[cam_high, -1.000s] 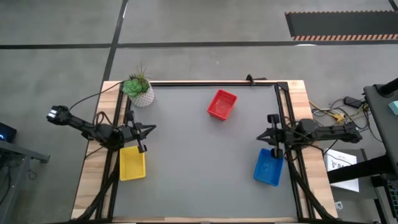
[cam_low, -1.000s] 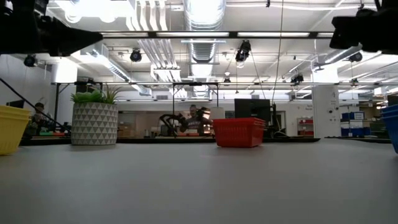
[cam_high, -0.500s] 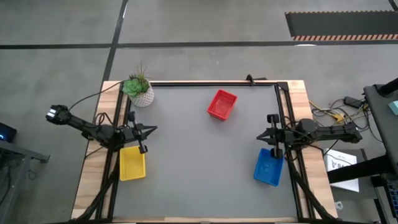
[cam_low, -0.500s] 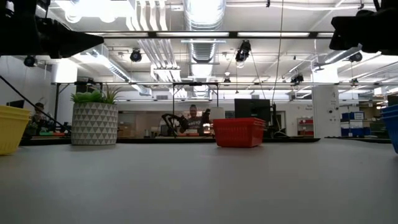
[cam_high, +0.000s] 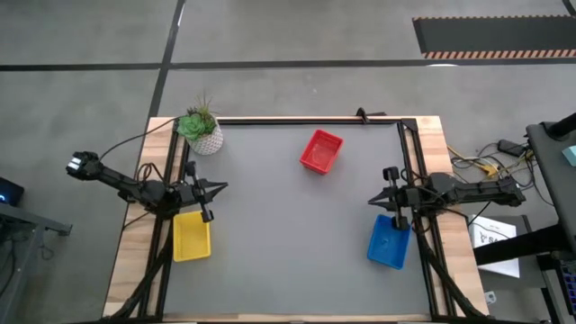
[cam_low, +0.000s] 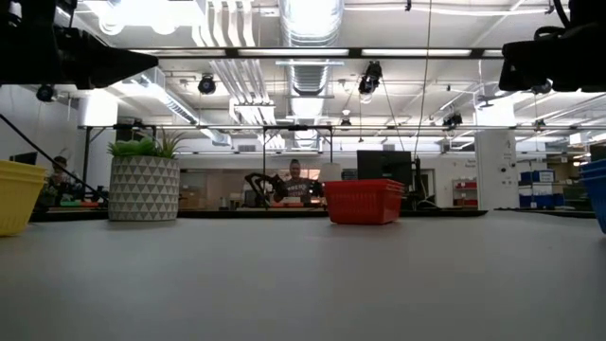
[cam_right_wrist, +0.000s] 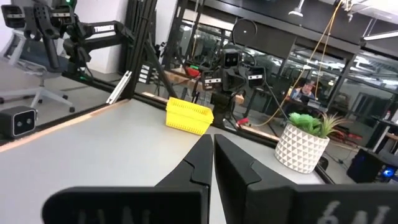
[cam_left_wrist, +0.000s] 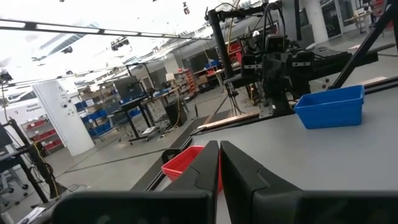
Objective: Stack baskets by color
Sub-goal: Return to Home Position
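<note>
Three baskets rest by their bottoms on the grey table. The red basket [cam_high: 321,150] is at the far middle, the yellow basket [cam_high: 191,236] near the left edge, and the blue basket [cam_high: 389,241] near the right edge. My left gripper [cam_high: 223,186] hovers level above the table, just beyond the yellow basket's far end, shut and holding nothing [cam_left_wrist: 219,168]. My right gripper [cam_high: 372,202] hovers level over the blue basket's far end, also shut on nothing [cam_right_wrist: 211,155]. The left wrist view shows the red basket [cam_left_wrist: 183,167] and the blue basket [cam_left_wrist: 331,106]; the right wrist view shows the yellow basket [cam_right_wrist: 189,116].
A white potted plant [cam_high: 202,130] stands at the table's far left corner. Black rails [cam_high: 405,162] run along the left, right and far edges. The grey middle of the table [cam_high: 288,243] lies between the baskets. A person [cam_low: 295,180] sits in the room beyond the table.
My right gripper has tipped its fingers down a little and stays over the blue basket. The baskets and my left gripper are where they were.
</note>
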